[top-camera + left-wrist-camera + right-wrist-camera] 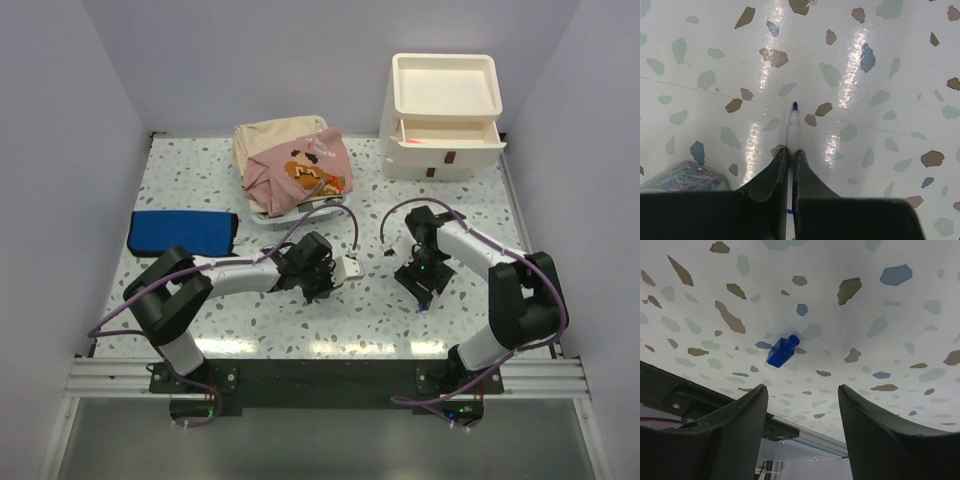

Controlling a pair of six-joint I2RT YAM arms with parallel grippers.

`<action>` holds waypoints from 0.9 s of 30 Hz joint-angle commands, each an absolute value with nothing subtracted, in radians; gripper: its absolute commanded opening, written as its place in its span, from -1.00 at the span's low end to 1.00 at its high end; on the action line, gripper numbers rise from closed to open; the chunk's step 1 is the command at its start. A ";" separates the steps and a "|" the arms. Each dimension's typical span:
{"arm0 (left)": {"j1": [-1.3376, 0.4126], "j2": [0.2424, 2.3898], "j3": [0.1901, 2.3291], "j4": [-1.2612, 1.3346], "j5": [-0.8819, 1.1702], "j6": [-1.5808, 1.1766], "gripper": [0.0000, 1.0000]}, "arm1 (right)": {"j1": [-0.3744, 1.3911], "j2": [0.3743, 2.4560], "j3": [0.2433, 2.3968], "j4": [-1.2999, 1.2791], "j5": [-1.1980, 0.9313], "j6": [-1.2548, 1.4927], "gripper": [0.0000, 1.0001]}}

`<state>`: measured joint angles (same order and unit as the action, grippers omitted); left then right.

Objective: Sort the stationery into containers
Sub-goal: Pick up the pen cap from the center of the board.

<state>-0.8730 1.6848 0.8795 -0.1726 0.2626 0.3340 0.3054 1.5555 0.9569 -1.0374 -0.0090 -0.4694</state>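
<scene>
Cream-white plastic drawer unit [445, 100] stands at the far right of the tabletop [200, 180], well apart from both arms. Its upper drawer [445, 133] is open with something orange [413, 141] lying inside, so a little sorting looks done. The tray on top looks empty.

Most of the job seems left. The left hand [790, 150] is clamped narrow on a white marker [793, 125], whose bare blue tip points out over the tabletop near the middle. The right hand [802, 390] hangs with its fingers apart and nothing between them, just short of a blue cap [782, 351] lying loose on the tabletop. That cap probably belongs to the marker.

A clear bag of pastel loops [685, 176], perhaps clips, lies beside the left hand, unsorted. A blue pouch [183, 232] lies far left, and a basket of clothes [295, 165] sits at the back.
</scene>
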 commanded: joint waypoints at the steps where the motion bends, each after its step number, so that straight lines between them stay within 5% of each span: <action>1: -0.847 1.727 0.857 -0.192 0.242 0.318 -1.00 | 0.310 1.499 0.899 -0.948 -0.031 -0.534 0.20; 27: -0.836 1.779 0.910 -0.203 0.229 0.293 -1.00 | 0.354 1.575 0.778 -0.831 -0.086 -0.554 -0.02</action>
